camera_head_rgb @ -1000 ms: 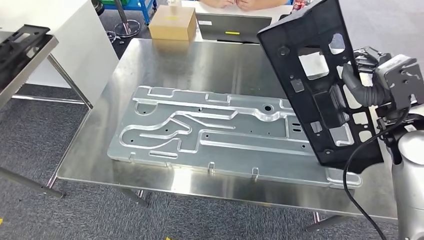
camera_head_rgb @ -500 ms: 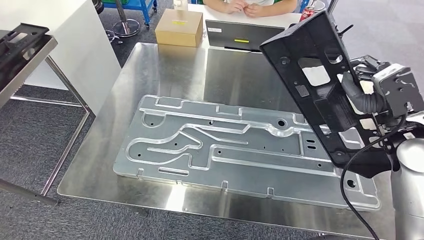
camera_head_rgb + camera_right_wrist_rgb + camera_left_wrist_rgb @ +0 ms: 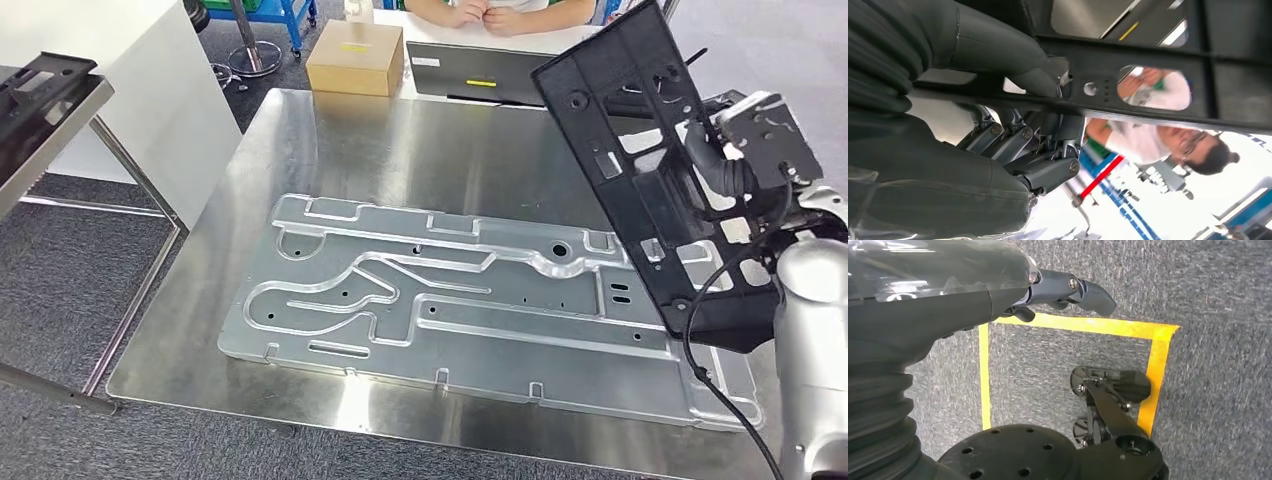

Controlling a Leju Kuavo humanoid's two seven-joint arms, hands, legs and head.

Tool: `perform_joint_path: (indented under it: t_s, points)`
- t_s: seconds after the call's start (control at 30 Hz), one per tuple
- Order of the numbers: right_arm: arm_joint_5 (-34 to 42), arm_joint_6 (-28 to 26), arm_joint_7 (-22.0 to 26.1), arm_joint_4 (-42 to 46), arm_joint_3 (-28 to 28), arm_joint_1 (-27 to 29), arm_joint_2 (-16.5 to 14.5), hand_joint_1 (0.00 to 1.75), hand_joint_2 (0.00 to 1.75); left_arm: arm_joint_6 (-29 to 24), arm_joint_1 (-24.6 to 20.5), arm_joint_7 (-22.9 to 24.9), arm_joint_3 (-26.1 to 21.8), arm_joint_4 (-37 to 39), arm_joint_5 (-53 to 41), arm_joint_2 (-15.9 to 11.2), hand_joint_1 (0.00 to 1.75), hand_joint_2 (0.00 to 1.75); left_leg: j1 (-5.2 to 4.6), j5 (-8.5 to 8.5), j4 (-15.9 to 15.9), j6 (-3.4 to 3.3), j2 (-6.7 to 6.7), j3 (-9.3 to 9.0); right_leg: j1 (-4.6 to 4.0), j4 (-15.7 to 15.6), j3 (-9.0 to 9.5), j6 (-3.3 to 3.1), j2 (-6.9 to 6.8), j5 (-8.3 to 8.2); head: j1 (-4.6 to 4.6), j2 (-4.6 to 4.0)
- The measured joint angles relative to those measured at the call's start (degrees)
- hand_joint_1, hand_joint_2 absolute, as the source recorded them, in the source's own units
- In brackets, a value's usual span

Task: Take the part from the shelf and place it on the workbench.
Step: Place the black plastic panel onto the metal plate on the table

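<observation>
A black plastic frame part (image 3: 640, 200) with several cut-outs hangs tilted above the right end of the steel workbench (image 3: 400, 140). My right hand (image 3: 735, 165) grips it on its right side. In the right wrist view the thumb (image 3: 998, 50) lies over a bar of the part (image 3: 1148, 90) and the darker fingers (image 3: 1043, 170) close beneath it. The part's lower end hovers over the right end of a grooved metal fixture plate (image 3: 450, 300) lying on the bench. My left hand (image 3: 1068, 287) hangs over grey carpet and holds nothing.
A shelf (image 3: 40, 100) with another black part stands at the left. A cardboard box (image 3: 350, 58) and a dark panel (image 3: 480, 72) sit at the bench's far edge, where a person's hands (image 3: 480, 12) rest. Yellow tape (image 3: 1073, 325) marks the floor.
The whole view has shifted a little. My right hand has moved down slightly with the part, which still hangs over the plate's right end.
</observation>
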State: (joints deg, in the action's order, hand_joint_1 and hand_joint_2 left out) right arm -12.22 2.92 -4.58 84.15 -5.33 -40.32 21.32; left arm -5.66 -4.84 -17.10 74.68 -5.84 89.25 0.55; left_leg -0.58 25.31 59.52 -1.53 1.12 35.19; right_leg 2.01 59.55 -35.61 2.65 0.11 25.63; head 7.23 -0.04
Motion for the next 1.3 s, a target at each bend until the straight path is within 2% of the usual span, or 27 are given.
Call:
perform_joint_path:
  t_s: [0.23,0.4,0.57,0.73,1.0,1.3]
  points:
    - [-7.84,-2.59,-1.37,-10.67,-3.70,-8.85,-3.67,1.75,1.75,-0.39,-0.12,0.40,0.00,0.00,0.68,0.05,0.00,1.75,0.02,-0.14,-0.03,0.20,0.02,0.00,0.00,0.03,0.02,-0.13,-0.02,-0.09,0.00,0.00]
    - [-11.24,-4.41,-2.14,-15.99,-5.59,-12.77,-7.37,1.75,1.75,-0.39,-0.18,0.64,0.27,-0.01,0.26,0.06,0.00,1.75,0.01,-0.15,-0.01,0.20,0.02,0.00,0.02,0.00,0.05,-0.14,-0.01,-0.12,0.00,0.00]
    - [-13.23,-3.73,-1.21,-20.15,-7.24,-15.42,-11.56,1.75,1.75,-0.37,-0.31,1.07,1.07,-0.03,0.02,0.07,0.00,1.75,0.01,-0.15,-0.01,0.20,0.01,0.00,0.01,-0.02,0.05,-0.15,0.00,-0.12,0.01,0.00]
    - [-17.05,-3.66,0.04,-23.71,-10.29,-15.68,-16.59,1.75,1.75,-0.37,-0.62,1.48,1.57,-0.09,-0.31,0.07,0.00,1.75,0.02,-0.14,-0.02,0.21,0.01,-0.02,-0.01,-0.03,0.04,-0.16,0.01,-0.11,0.02,0.00]
    - [-24.76,-4.10,1.47,-29.77,-15.55,-12.53,-24.39,1.75,1.75,-0.57,-0.94,1.89,2.37,-0.22,-0.06,0.36,0.00,1.75,0.05,-0.14,-0.03,0.21,0.02,-0.03,-0.02,-0.04,0.07,-0.16,0.00,-0.11,0.02,0.00]
    - [-29.12,-4.57,4.77,-39.60,-18.67,-12.26,-30.45,1.75,1.75,-2.73,-1.36,3.91,2.07,-0.26,0.74,0.82,0.00,1.75,0.25,0.35,-0.12,0.52,-0.66,-1.23,-0.26,-0.45,1.21,-0.54,0.67,0.08,0.02,0.00]
